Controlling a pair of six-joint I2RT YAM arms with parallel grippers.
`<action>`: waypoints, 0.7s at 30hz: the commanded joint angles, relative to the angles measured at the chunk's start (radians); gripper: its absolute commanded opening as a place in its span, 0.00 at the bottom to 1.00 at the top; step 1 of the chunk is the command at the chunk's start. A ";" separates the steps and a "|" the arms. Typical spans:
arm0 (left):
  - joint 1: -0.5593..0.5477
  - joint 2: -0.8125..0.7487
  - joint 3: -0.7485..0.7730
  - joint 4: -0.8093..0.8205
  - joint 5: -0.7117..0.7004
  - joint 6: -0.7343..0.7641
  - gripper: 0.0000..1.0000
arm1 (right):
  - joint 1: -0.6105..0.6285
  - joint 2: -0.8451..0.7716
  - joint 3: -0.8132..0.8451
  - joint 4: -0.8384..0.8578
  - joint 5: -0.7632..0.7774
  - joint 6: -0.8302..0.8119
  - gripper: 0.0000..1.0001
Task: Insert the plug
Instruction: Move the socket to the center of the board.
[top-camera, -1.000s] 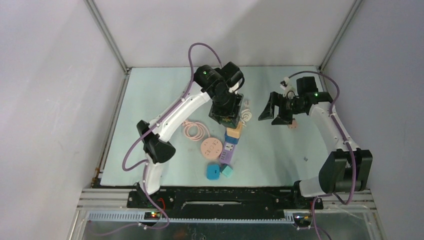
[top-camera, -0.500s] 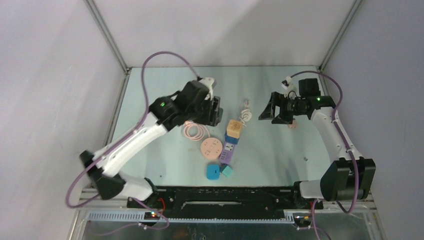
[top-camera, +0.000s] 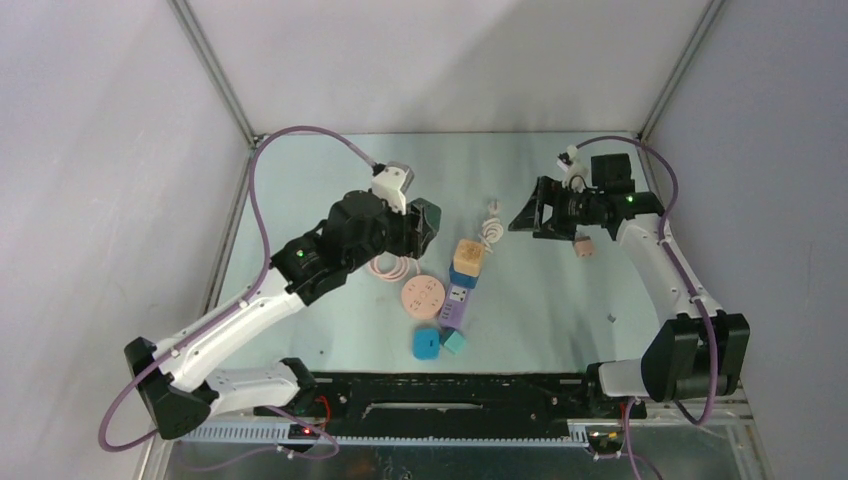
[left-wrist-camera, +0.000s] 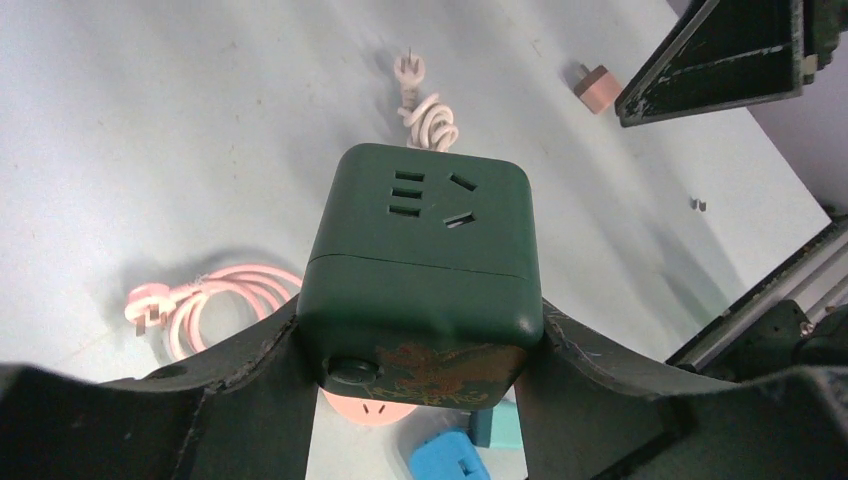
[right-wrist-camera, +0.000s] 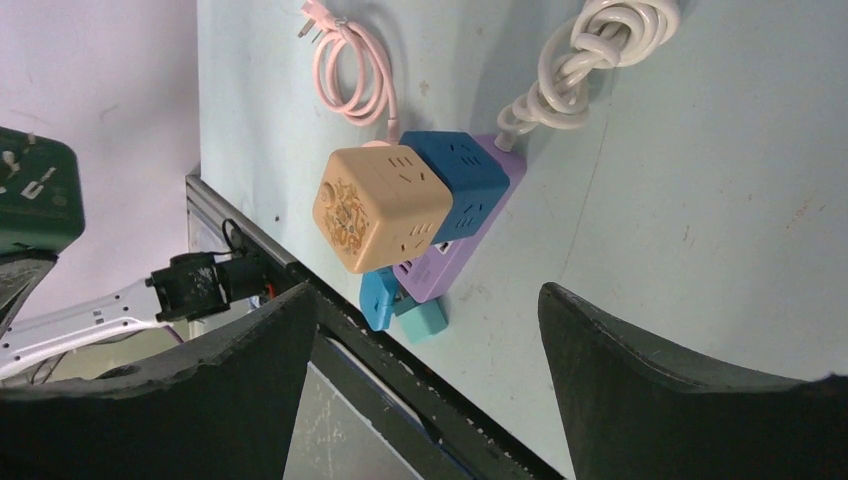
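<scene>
The white plug (top-camera: 491, 207) lies flat on the surface (top-camera: 320, 180), towards the far side and about midway between the two arms. Its long axis runs near to far. The prongs point to the far wall, and its coiled white cord (top-camera: 490, 232) trails back towards the near side, where it appears to lead to the purple strip (top-camera: 455, 308) under the tan cube (top-camera: 467, 257).

To the left of the plug, lifted off the surface, is the dark green socket cube (left-wrist-camera: 425, 250). The left gripper (top-camera: 418, 225) pinches it from both sides, one finger flat against each side wall. In the left wrist view its slotted face is turned towards the wrist camera and is unobstructed.

To the right of the plug hangs the right gripper (top-camera: 528, 212), spread wide and empty, with nothing between its fingers in its own view. It looks the nearer of the two to the plug, and it is the only free one, so the pick-up probably falls to it.

Since the plug lies with its prongs pointing far, the fingers would probably need to close across its body from left and right. The prongs would then have to be swung round to the left to meet the cube's slotted face.

A second plug, on the pink cable (top-camera: 385, 265), lies near the left arm, so I cannot tell for certain which plug is meant.
</scene>
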 joint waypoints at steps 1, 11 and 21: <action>-0.001 -0.013 0.000 0.115 0.001 0.081 0.00 | 0.004 0.023 0.004 0.043 -0.022 0.005 0.83; 0.000 -0.029 -0.124 0.284 0.214 0.146 0.00 | 0.010 0.034 0.004 0.040 -0.033 -0.001 0.84; -0.001 -0.239 -0.313 0.407 0.266 0.078 0.00 | 0.016 0.029 0.004 0.020 -0.029 -0.010 0.83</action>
